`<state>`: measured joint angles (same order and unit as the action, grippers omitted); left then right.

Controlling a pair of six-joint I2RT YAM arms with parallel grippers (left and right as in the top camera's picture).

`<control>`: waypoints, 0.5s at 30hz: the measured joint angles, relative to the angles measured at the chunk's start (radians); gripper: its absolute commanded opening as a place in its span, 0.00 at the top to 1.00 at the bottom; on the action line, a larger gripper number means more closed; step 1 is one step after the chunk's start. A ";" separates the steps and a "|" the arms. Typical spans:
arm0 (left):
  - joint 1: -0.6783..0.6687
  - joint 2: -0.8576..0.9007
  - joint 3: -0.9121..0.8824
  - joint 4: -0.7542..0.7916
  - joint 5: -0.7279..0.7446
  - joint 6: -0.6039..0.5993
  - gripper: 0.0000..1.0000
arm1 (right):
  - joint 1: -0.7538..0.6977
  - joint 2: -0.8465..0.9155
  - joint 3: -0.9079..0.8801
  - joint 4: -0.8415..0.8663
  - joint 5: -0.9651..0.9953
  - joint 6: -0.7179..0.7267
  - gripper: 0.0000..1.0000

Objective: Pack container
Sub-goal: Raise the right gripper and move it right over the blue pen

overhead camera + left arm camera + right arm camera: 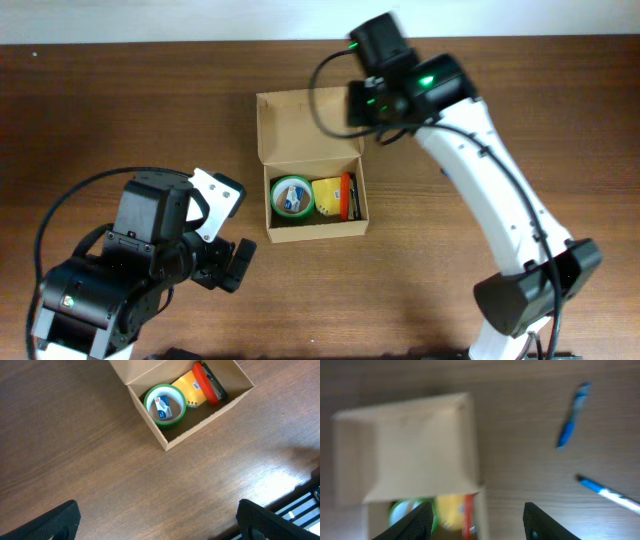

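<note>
The container (318,230) is a small tan cardboard box in mid-table, its flap lid (305,128) laid open toward the back. Inside lie a green tape roll (292,195), a yellow item (327,194) and a red item (347,195). My right gripper (365,100) hovers open over the lid's right edge. The blurred right wrist view shows the lid (420,445) and the box's right wall between the spread fingers (420,520), which hold nothing. My left gripper (225,240) is wide open and empty, front-left of the container (210,416).
Two blue pens (572,415) (610,492) lie on the table right of the box in the right wrist view. The table's back edge runs beyond the box. The right arm's white links (500,200) span the right side.
</note>
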<state>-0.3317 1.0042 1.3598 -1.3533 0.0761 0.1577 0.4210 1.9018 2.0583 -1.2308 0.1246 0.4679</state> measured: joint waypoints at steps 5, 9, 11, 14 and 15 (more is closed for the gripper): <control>0.000 0.000 0.000 0.000 0.000 0.000 0.00 | -0.124 0.000 0.000 0.020 0.006 -0.008 0.38; 0.000 0.000 0.000 0.000 0.000 0.000 0.00 | -0.180 0.003 0.000 0.076 0.010 -0.006 0.31; 0.000 0.000 0.000 0.000 0.000 0.000 0.00 | -0.192 0.011 0.000 0.113 0.011 -0.011 0.30; 0.000 0.000 0.000 0.000 0.000 0.000 0.00 | -0.197 0.034 0.000 0.178 0.017 -0.013 0.30; 0.000 0.000 0.000 0.000 0.000 0.000 0.00 | -0.197 0.045 0.000 0.198 0.021 -0.014 0.30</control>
<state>-0.3317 1.0042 1.3598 -1.3533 0.0761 0.1577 0.2237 1.9472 2.0583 -1.0325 0.1459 0.4534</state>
